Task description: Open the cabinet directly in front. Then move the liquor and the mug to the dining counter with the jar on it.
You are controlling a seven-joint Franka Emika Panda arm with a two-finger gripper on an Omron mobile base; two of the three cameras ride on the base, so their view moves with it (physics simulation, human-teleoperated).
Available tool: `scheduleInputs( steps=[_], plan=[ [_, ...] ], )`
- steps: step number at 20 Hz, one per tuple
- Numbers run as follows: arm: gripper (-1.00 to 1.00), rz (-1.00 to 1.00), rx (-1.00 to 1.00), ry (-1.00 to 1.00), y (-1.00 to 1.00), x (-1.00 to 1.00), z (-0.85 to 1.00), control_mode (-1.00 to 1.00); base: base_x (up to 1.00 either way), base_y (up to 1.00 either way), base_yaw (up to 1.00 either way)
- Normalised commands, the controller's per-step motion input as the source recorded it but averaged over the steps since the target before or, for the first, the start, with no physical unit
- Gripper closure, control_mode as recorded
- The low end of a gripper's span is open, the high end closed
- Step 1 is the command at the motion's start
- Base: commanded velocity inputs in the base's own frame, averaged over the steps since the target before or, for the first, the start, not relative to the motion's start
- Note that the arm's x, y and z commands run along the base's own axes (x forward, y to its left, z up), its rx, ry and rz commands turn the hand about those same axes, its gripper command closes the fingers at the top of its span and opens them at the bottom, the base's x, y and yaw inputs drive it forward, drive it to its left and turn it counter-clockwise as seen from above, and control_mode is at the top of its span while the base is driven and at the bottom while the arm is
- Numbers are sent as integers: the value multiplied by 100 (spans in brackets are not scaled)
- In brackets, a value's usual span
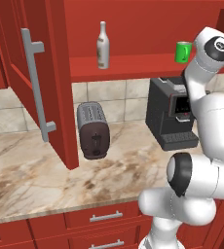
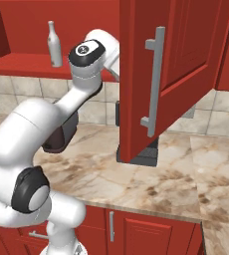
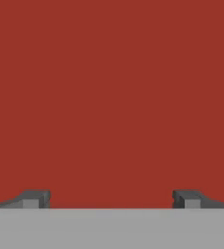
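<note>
Both doors of the cabinet [image 1: 41, 82] stand swung out, so I judge the opening step done and the fetching of the first item in hand. My gripper [image 3: 111, 199] is released, fingertips [image 3: 35, 198] spread wide with nothing between them, facing plain red panel at close range; which surface that is I cannot tell.

My wrist is raised to shelf level. The mug [image 1: 183, 51] stands on the open shelf just beside my wrist, in full view from the left. The liquor [image 1: 102, 45] stands upright further along the same shelf, well apart from the mug.

Next move, in my judgement: turn the open fingers toward the mug and close across its body.

Clearances: the shelf lip runs under both items, a door edge hangs on either side of my arm, and the coffee machine [image 1: 172, 114] and toaster [image 1: 92, 130] sit below, so room to withdraw is straight back
</note>
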Motion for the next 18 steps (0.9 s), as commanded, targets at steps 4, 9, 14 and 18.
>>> scheduleInputs(
  steps=[4, 9, 14, 18],
  plan=[
    [-100, 8, -2, -4, 10, -5, 0, -100, 0, 0, 0],
    [-100, 17, -15, -26, 82, -33, 5, -100, 0, 0, 0],
    [-100, 19, -6, -21, 91, -25, 11, -100, 0, 0, 0],
    [-100, 23, 0, -12, 75, -1, 0, -100, 0, 0, 0]
  ],
)
